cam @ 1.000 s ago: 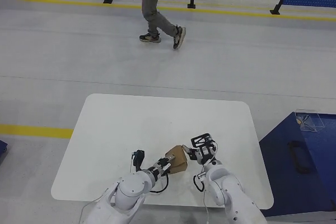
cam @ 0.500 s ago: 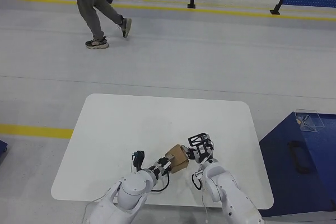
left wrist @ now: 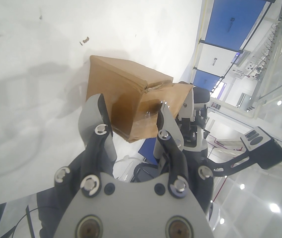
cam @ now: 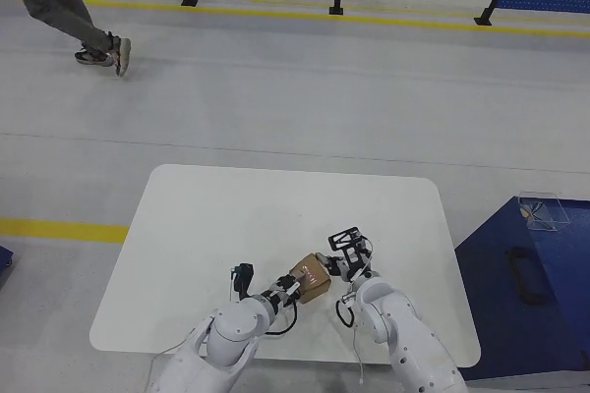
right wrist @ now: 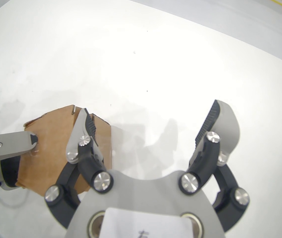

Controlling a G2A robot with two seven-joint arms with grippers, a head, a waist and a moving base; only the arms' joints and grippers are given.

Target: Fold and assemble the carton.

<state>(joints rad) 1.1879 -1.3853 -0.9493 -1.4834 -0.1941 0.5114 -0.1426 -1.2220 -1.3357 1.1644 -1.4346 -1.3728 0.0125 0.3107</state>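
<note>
From above, the brown carton (cam: 312,278) sits on the white worktop (cam: 226,216) in the lower middle of the frame, close to the near edge, and both arms come up to it from the bottom of the frame, the left jaws at its lower left side and the right jaws at its right side; a dark blue platform (cam: 541,285) stands off the worktop at the right edge. In the left wrist view the left jaws pinch the carton, a creased corner caught between them with a finger on either side, the right arm's wrist stands just behind the carton, and a small brown scrap (left wrist: 84,40) lies on the worktop nearby. In the right wrist view the right jaws are spread wide: one finger (right wrist: 86,125) lies against the carton's edge, the other finger (right wrist: 217,120) hangs over bare worktop, and a finger of the left arm (right wrist: 14,144) touches the carton's far side
</note>
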